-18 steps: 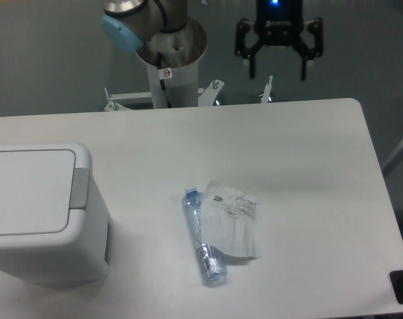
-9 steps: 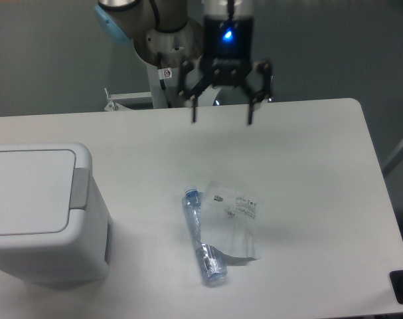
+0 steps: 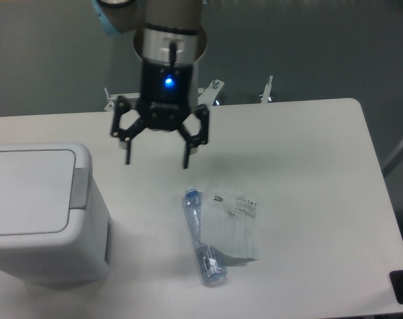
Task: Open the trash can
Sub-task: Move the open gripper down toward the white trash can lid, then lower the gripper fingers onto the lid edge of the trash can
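The gripper (image 3: 157, 158) is seen above the table (image 3: 307, 153), fingers spread wide apart with nothing between them — a blue light is lit on its body. It is positioned over the rear-centre part of the surface, inboard of the far edge, pointing down; whether the fingertips touch the table cannot be told, though a gap is suggested.

The trash can (image 3: 42, 212) is located at the left edge of the table, towards the front-left corner, and is partly cut off by the frame. Its flat lid is shown closed, and the grey push bar (image 3: 79, 189) is seen along the lid's right side. The gripper is well apart from it, to the right and behind.

A clear plastic bottle (image 3: 203, 238) with a blue cap is laid flat near the middle of the surface, towards the front edge — a transparent plastic bag (image 3: 236, 222) is lying just beside it on the right, apparently touching or overlapping it.
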Robot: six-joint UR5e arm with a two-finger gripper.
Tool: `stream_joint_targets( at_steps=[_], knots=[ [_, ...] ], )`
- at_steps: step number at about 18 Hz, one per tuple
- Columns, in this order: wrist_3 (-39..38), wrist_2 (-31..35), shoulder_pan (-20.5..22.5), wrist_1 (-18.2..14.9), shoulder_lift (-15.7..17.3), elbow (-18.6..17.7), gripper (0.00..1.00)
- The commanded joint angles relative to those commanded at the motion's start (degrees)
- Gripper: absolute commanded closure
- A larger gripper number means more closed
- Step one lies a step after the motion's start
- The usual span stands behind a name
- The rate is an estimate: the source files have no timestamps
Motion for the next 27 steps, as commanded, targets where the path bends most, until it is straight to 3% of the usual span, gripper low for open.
stream_joint_targets(
  at_steps=[12, 27],
  knots=[
    [-0.97, 0.17, -3.26, 0.0, -2.03, 0.0, 0.0],
    [-0.89, 0.26, -3.35, 0.0, -3.52, 0.0, 0.0]
  ],
)
